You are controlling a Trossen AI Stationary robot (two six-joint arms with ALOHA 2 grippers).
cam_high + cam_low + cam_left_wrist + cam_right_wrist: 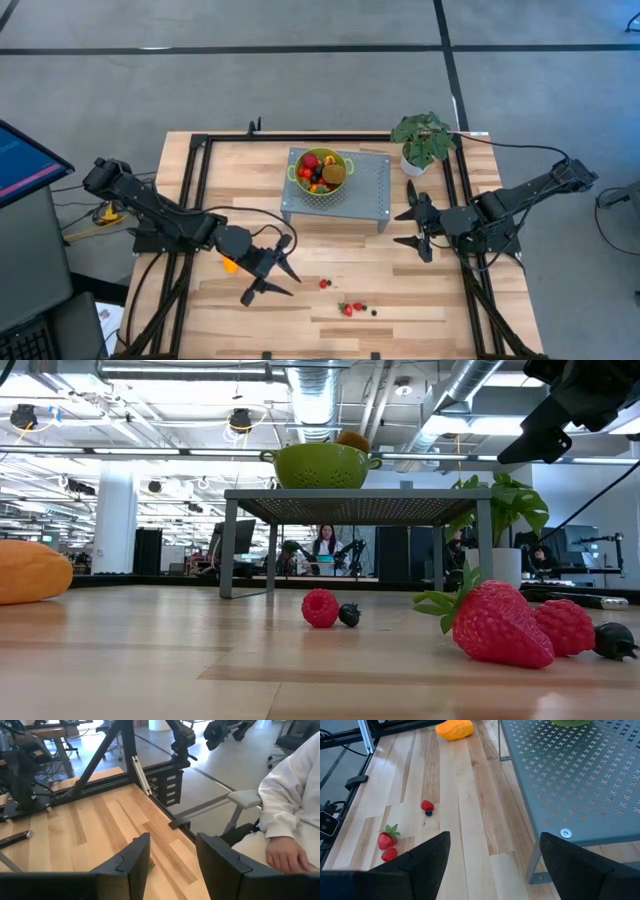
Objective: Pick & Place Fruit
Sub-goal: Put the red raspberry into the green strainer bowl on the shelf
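Several berries point(350, 307) lie loose on the surface at 6 o'clock of the green colander point(322, 172), so I hold my left gripper point(280, 270) partly closed and right gripper point(420, 228) open, both empty, for picking.

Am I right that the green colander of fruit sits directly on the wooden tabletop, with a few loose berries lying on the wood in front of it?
Not quite: the green colander stands on the grey perforated metal stand, raised above the wooden tabletop, as the low view shows plainly. The rest holds: a few loose berries do lie on the wood in front of it.
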